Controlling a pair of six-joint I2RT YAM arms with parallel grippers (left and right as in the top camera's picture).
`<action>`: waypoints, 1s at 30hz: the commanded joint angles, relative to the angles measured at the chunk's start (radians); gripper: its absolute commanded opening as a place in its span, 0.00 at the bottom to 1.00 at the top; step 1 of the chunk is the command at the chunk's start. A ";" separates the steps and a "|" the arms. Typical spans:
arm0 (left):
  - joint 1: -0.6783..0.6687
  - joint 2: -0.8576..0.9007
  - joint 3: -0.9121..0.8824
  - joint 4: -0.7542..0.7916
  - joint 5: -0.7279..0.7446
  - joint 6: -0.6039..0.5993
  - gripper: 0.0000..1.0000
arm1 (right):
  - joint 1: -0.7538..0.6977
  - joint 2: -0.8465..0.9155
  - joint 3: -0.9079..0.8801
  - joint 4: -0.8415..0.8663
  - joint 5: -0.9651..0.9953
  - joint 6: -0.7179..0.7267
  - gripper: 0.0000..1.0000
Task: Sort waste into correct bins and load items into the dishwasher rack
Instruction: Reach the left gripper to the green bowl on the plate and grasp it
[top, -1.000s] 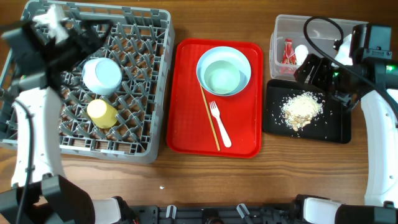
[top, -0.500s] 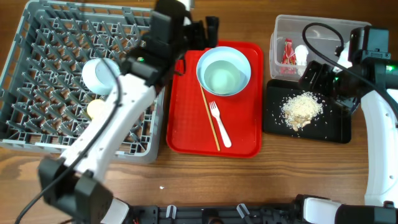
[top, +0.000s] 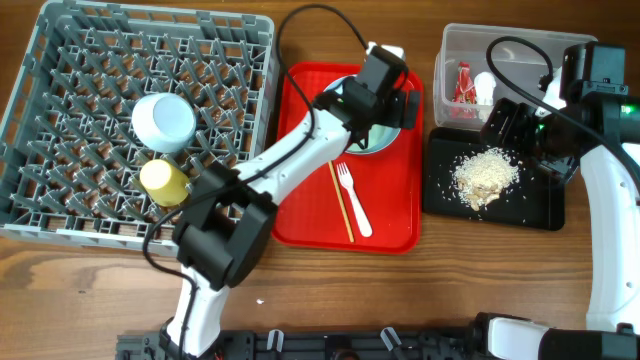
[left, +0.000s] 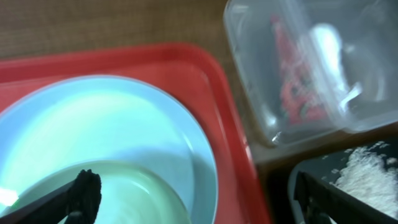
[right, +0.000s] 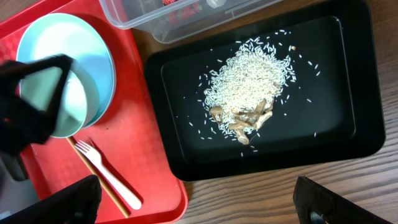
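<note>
Pale mint, the bowl (left: 124, 186) sits on the red tray (top: 300, 200) beside a white fork (top: 353, 200) and chopsticks (top: 340, 200). The left gripper (left: 196, 198) hangs over it, fingers spread and empty. On the wooden table (top: 500, 280), the clear tub (top: 455, 50) holds a red wrapper (top: 464, 82) and white scrap (top: 485, 85). Beige crumbs (right: 249, 87) lie in the black tray (right: 348, 143) under the right gripper (right: 199, 199), likewise spread. The grey rack (top: 60, 200) carries an upturned bowl (top: 163, 120) and yellow cup (top: 163, 182).

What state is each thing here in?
Left gripper, open over the mint bowl.
Right gripper, open above the black tray.
Mint bowl, upright on the red tray.
Yellow cup, in the dishwasher rack.
Clear tub, holding a red wrapper.
White fork, flat on the red tray.
</note>
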 joint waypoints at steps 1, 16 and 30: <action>-0.008 0.063 0.015 -0.047 -0.045 0.002 0.95 | -0.002 0.000 -0.003 -0.002 0.021 -0.013 1.00; -0.021 0.124 0.017 -0.159 -0.044 0.002 0.21 | -0.002 0.000 -0.003 -0.001 0.022 -0.018 1.00; -0.021 0.047 0.017 -0.142 -0.044 0.002 0.04 | -0.002 0.000 -0.003 -0.002 0.021 -0.018 1.00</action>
